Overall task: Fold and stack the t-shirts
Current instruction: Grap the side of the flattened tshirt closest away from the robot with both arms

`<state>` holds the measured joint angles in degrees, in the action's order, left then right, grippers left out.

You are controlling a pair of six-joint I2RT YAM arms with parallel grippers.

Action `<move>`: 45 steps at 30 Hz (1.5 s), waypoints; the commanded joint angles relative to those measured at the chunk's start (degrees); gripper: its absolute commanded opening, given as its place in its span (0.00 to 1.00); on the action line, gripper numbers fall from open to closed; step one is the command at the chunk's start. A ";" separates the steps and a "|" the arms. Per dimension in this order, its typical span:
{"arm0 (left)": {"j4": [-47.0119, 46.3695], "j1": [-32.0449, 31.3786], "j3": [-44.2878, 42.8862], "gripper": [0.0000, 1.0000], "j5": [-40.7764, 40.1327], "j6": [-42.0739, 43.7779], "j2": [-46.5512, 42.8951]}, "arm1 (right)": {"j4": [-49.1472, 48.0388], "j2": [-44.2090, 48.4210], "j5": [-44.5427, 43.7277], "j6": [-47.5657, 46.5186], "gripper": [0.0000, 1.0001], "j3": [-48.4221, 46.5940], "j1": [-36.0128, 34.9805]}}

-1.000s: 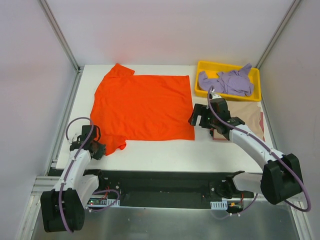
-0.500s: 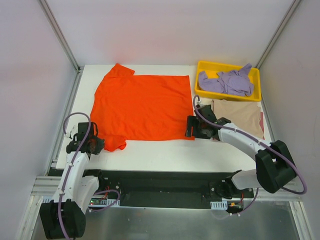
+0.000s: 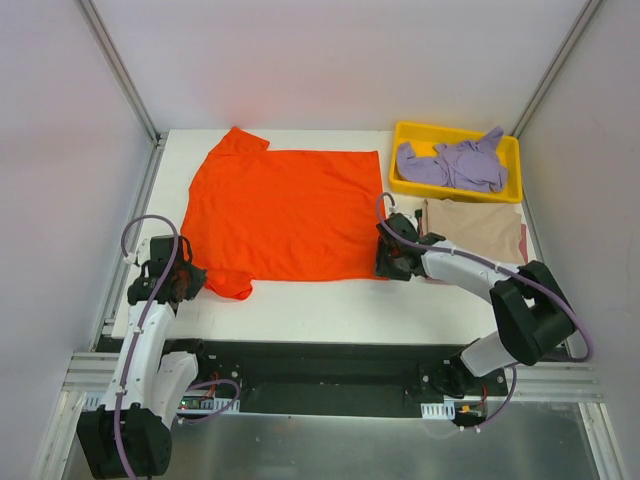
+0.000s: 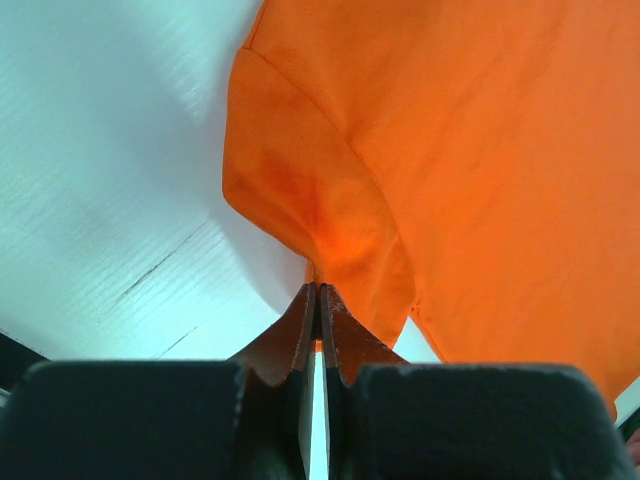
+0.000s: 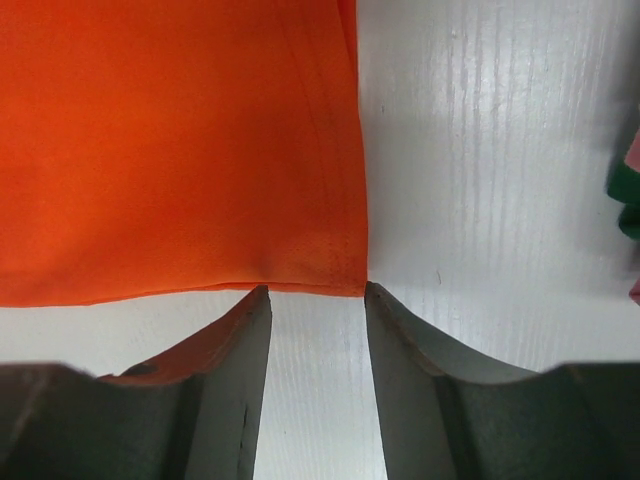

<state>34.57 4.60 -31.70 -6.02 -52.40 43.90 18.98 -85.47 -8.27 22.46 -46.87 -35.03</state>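
Observation:
The orange-red t-shirt (image 3: 285, 210) lies spread flat on the white table (image 3: 330, 300). My left gripper (image 3: 200, 284) is at its near left sleeve. In the left wrist view the jaws (image 4: 318, 292) are shut on the sleeve (image 4: 300, 180), which bunches up toward the tips. My right gripper (image 3: 385, 266) is at the shirt's near right corner. In the right wrist view it (image 5: 316, 290) stands partly open, its tips straddling the hem corner (image 5: 335, 275) without pinching it. The lavender t-shirt (image 3: 455, 165) is crumpled in the tray. The tan t-shirt (image 3: 475, 228) lies folded below the tray.
The yellow tray (image 3: 455, 130) stands at the far right corner of the table. Metal frame posts (image 3: 120, 70) and plain walls enclose the table on the left, right and back. A black base rail (image 3: 320, 365) runs along the near edge.
My right gripper has come down to the orange shirt's near right corner, its jaws narrowing. My left gripper has risen with the sleeve.

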 commanded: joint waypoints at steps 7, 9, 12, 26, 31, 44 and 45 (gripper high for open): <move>-0.20 0.41 -1.61 0.00 -0.31 0.55 -1.36 | 1.32 -4.70 -3.07 0.74 0.42 -3.84 -0.57; -0.20 0.41 -1.52 0.00 -0.74 0.55 -1.97 | 1.23 -5.05 -2.72 1.01 0.40 -3.40 -0.66; 0.23 0.41 -1.08 0.00 -1.97 0.20 -2.76 | 1.32 -5.49 -2.10 1.10 0.32 -2.96 -0.66; 19.47 0.50 -0.73 0.00 -9.36 -7.27 -14.18 | 10.98 3.10 2.64 -0.57 0.01 1.16 -2.76; 21.16 0.06 -0.20 0.00 -7.34 -9.12 -19.64 | 12.74 6.89 7.04 -1.19 0.01 3.19 -3.47; 4.12 0.06 -6.61 0.00 2.76 -9.56 -6.65 | 16.52 5.76 9.77 -1.72 0.01 -5.85 -1.02; 2.63 0.14 -7.14 0.00 2.86 -9.65 -4.98 | 16.70 5.75 10.03 -1.80 0.01 -7.08 -0.49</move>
<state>46.04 4.56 -35.27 -6.42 -60.97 34.04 32.93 -79.72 -0.19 21.37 -48.03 -37.19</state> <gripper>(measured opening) 0.006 0.020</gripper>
